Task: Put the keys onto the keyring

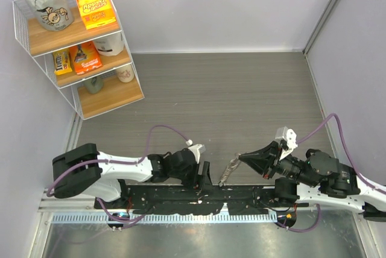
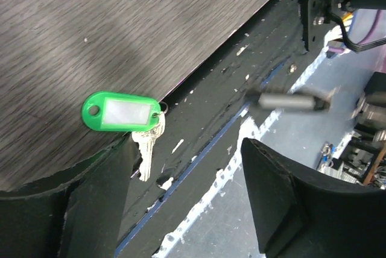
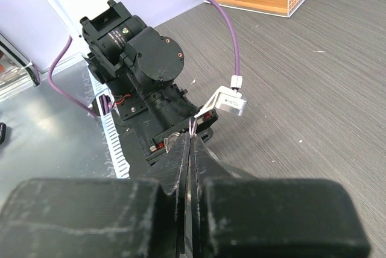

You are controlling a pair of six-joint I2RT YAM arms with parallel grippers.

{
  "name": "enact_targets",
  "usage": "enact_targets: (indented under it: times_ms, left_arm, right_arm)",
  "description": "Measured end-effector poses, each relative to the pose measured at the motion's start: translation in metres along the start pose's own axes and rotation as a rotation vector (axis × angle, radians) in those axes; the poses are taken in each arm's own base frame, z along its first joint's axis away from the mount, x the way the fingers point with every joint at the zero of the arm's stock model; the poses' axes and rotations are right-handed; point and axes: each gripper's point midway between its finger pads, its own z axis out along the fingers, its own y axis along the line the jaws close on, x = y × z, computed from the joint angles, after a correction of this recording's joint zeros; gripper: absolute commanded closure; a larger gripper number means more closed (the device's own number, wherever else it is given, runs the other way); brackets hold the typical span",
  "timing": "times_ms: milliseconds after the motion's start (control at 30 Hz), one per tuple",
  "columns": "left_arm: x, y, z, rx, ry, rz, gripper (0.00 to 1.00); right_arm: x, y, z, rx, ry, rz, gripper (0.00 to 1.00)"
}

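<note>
From above, my right fingers [image 1: 241,158] were pinched shut on the top end of the keyring [image 1: 227,172]. Its chain hung slack toward the black base rail [image 1: 181,198], its low end just above the rail. My left fingers [image 1: 202,179] sat over that rail, near the chain. My own wrist covered the key here, and I could not tell the left fingers' spread from this view.

In my left wrist view, my left fingers [image 2: 283,204] stood wide apart, holding nothing. The key [image 2: 146,149] with its green head [image 2: 119,111] lay between them, head on the worktop [image 2: 120,23], blade hanging over the black base rail [image 2: 205,125]. I judged the step to be picking up the key. It was best to close on the flat green head, not the thin blade, and to keep the hole end free. A blurred grey bar [image 2: 286,100] crossed above the rail, and I could not say what it was.

In my right wrist view, my right fingers [image 3: 181,173] were pressed together with only a sliver of keyring [image 3: 193,126] showing at the tips. The rest of the loop, and its opening, were hidden below them.
</note>
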Motion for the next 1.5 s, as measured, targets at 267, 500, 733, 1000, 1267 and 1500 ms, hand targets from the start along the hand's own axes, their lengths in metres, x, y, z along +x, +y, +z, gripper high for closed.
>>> enact_targets:
  times_ms: [267, 500, 733, 1000, 1267, 1500]
  left_arm:
    - [0.000, 0.015, 0.003, -0.126, 0.000, 0.028, 0.46]
    - [-0.002, 0.011, 0.011, -0.173, 0.019, 0.045, 0.42]
    - [0.001, 0.012, 0.016, -0.274, 0.041, 0.092, 0.39]
    - [0.003, 0.016, 0.022, -0.398, 0.072, 0.121, 0.39]
    - [0.004, 0.023, 0.024, -0.497, 0.100, 0.116, 0.44]
    - [0.004, 0.029, 0.025, -0.578, 0.117, 0.097, 0.59]
  right_arm:
    - [0.004, -0.002, -0.001, 0.001, -0.001, 0.001, 0.95]
    - [0.005, -0.003, -0.004, 0.002, -0.004, 0.009, 0.95]
    - [0.006, -0.004, -0.008, 0.002, -0.004, 0.013, 0.95]
    - [0.008, -0.005, -0.009, 0.004, 0.002, 0.012, 0.95]
    - [0.008, -0.004, -0.013, -0.006, -0.004, 0.013, 0.95]
    - [0.007, -0.004, -0.018, -0.016, -0.011, 0.012, 0.95]
